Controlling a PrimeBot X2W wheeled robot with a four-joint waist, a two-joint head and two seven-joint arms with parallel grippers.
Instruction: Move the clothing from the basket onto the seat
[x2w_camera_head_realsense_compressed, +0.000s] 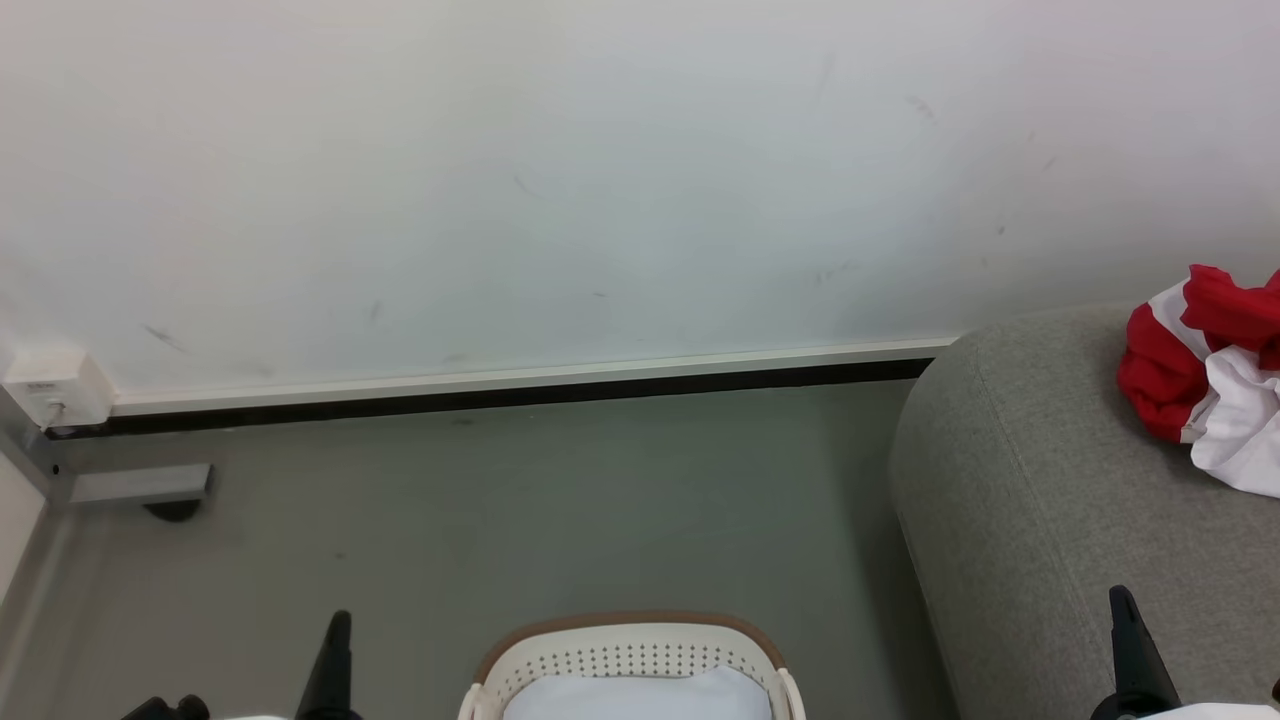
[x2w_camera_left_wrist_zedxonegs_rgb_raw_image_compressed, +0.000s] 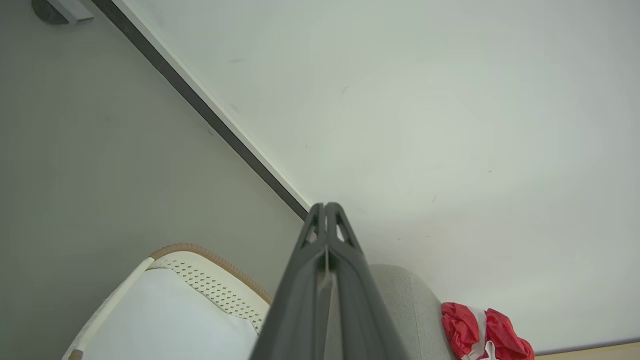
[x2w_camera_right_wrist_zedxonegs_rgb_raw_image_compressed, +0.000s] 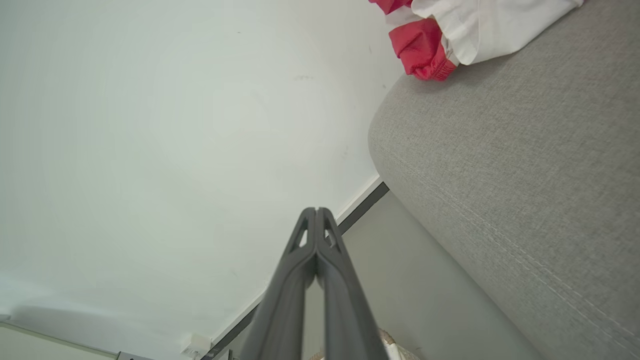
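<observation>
My left fingers (x2w_camera_head_realsense_compressed: 338, 640) are pressed together with nothing between them, pointing up at the near left above the grey floor (x2w_camera_head_realsense_compressed: 550, 500). My right fingers (x2w_camera_head_realsense_compressed: 1125, 620) are likewise closed and empty, at the near right, over the front of the seat (x2w_camera_head_realsense_compressed: 1040, 520), a large grey sofa with a rounded corner and a stitched seam. The clothing (x2w_camera_head_realsense_compressed: 1180, 370), bright red with white sections, lies bunched on the seat at the far right, close to the white wall (x2w_camera_head_realsense_compressed: 600, 180). Part of it runs past the right edge of the head view, so I cannot tell how far it spreads. The basket (x2w_camera_head_realsense_compressed: 630, 655), cream with a brown rim and perforated wall, stands on the floor at the near centre, between my arms and well apart from the clothing. What I can see of its inside is covered by a plain pale cloth (x2w_camera_head_realsense_compressed: 640, 698).

I judge the move done and the step in hand to be resting clear. To do that well, I should hold both arms low and near, leave the pale cloth alone, and not reach toward the garment, since soft fabric could slide if disturbed
</observation>
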